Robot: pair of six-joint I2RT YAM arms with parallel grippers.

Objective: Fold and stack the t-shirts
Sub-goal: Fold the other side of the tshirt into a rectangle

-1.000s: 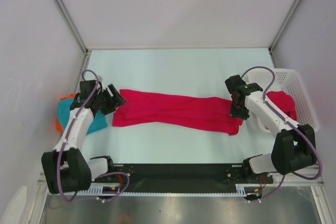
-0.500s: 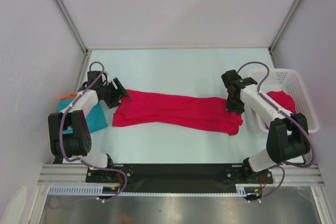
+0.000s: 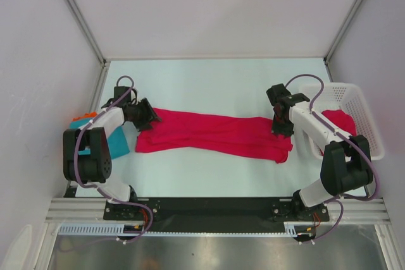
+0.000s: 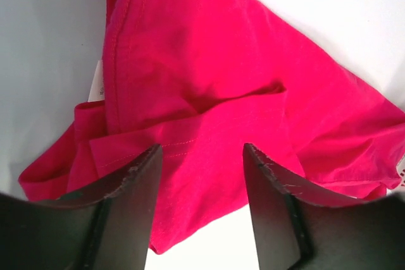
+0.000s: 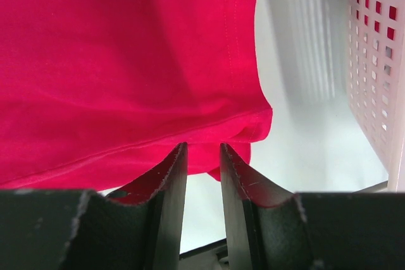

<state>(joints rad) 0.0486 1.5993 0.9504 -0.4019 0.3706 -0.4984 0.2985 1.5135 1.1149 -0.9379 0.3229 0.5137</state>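
Crimson t-shirt [image 3: 215, 134] lies stretched in a long band across the middle of the worktop [image 3: 209, 83], running from the left arm to the right arm. Its far edge is fairly straight and its near edge sags toward the right. It is doubled over in places: the left wrist view shows a folded flap and a stitched seam [image 4: 117, 61] at that end.

The left gripper [image 3: 147, 118] sits at the shirt's left end. Its fingers stand fairly wide apart over the cloth [image 4: 209, 93], with nothing nipped between them. Through the gap show red fabric and, lower down, bare worktop.

The right gripper [image 3: 281, 126] is at the shirt's right end, just beside the white mesh basket [image 3: 362, 107]. Its fingers are close together with only a narrow slit between them, and the tips point at the hemmed corner [image 5: 250, 124]. The cloth there lies flat, not bunched or lifted, and white worktop shows through the slit.

A second crimson t-shirt [image 3: 342, 123] lies crumpled inside the basket. The teal t-shirt [image 3: 117, 142] lies at the far left edge of the worktop, near the stretched shirt, beside the left arm and partly hidden by it.
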